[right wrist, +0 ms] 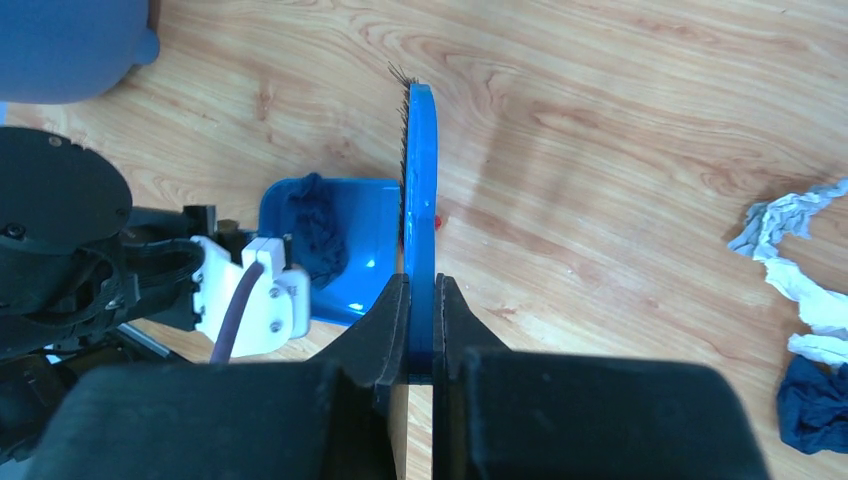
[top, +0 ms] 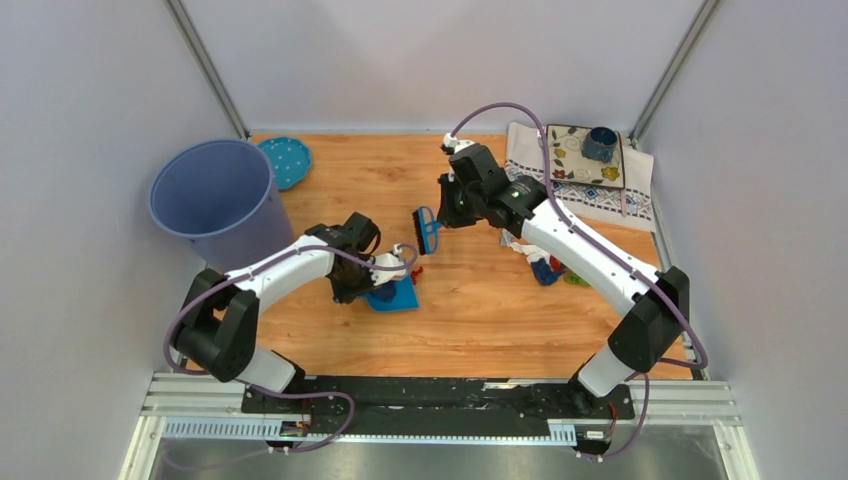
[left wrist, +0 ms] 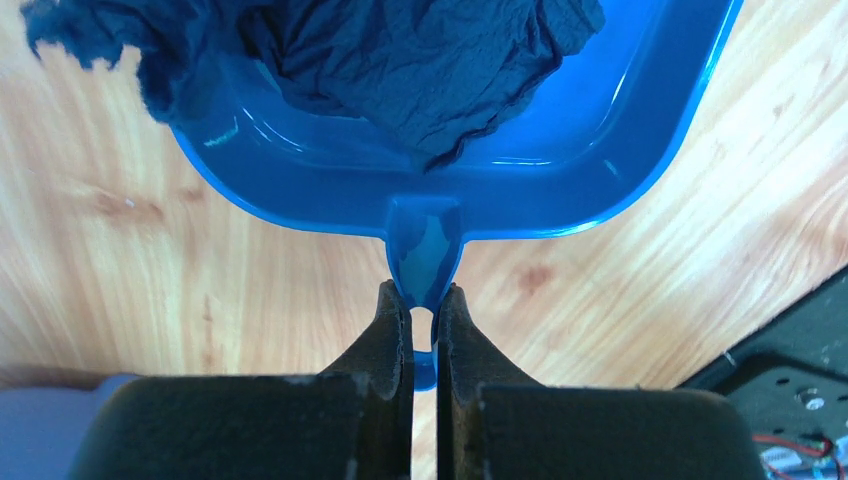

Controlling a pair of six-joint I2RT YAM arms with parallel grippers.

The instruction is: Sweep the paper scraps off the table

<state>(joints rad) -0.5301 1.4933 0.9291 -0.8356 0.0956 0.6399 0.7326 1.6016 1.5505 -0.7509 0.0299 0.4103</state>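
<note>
Your left gripper pinches the dustpan, right gripper the brush. Sweep too hard and you'll flick scraps past it.

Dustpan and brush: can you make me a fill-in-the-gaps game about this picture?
The left gripper holds the dustpan by its ____. The paper scrap lying in the dustpan is dark ____. The right gripper is shut on the blue ____. The bin stands on the table at the robot's ____ side.
Missing words: handle; blue; brush; left.
</note>
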